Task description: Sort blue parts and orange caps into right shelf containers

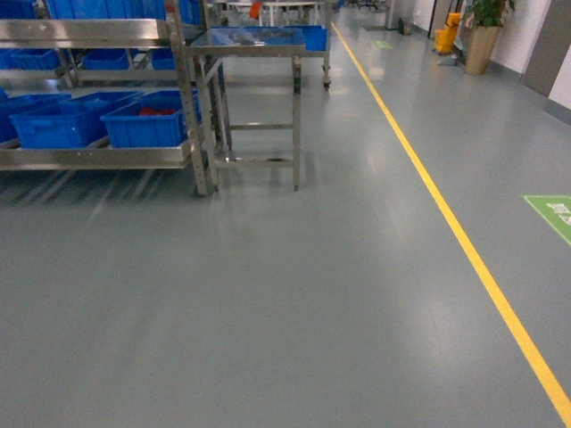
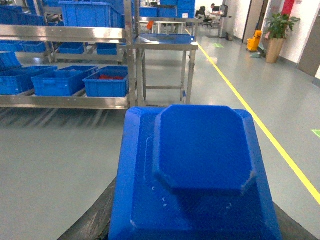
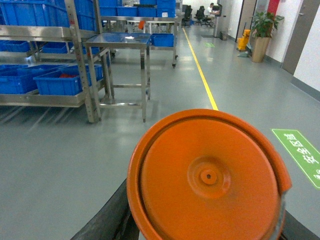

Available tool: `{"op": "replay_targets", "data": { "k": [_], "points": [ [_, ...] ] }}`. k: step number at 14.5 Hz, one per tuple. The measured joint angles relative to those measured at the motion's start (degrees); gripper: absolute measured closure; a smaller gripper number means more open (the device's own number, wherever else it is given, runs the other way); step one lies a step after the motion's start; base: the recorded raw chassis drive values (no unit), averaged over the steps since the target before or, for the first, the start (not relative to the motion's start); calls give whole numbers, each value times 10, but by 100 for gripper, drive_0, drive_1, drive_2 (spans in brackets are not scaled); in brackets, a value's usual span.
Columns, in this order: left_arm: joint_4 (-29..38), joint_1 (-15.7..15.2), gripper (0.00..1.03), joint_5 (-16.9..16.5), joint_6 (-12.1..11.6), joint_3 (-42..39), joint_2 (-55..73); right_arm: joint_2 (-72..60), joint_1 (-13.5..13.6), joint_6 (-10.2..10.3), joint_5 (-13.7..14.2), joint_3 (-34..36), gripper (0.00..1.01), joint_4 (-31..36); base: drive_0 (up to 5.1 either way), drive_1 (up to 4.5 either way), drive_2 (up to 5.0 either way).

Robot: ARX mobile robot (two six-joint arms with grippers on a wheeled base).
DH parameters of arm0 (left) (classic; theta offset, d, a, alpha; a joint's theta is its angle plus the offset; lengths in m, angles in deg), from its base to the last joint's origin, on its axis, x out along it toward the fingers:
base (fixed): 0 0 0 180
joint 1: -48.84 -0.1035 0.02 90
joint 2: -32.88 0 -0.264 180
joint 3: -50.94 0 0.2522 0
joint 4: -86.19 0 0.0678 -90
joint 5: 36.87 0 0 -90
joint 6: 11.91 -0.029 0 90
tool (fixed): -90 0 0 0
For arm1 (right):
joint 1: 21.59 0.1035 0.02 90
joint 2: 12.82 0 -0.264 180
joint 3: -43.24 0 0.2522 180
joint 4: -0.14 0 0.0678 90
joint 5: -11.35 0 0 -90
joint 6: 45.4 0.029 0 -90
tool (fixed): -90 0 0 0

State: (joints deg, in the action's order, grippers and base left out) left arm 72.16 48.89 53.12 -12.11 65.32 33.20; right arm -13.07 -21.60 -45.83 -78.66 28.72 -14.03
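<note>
Left gripper: jaws hidden under a blue part, which covers the lower middle of the left wrist view. Grip state cannot be told, though the part is judged carried. Part: matte moulded plastic, a raised octagonal boss on a chamfered slab. Right gripper likewise hidden behind an orange cap: a smooth round disc with raised rim and centre dimple. Containers, ribbed-rim blue crates, sit on the lower deck of a steel shelf, well ahead and to the left. The left arm is judged nearer. A steel table stands beside the shelf's right end.
</note>
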Motion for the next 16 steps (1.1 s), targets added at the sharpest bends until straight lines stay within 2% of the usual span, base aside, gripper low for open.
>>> {"op": "replay_targets", "data": {
  "k": [16],
  "points": [
    [-1,0,60,0,0,0,0,0,0,0,0,0,57,0,2,428,-423]
  ]
}}
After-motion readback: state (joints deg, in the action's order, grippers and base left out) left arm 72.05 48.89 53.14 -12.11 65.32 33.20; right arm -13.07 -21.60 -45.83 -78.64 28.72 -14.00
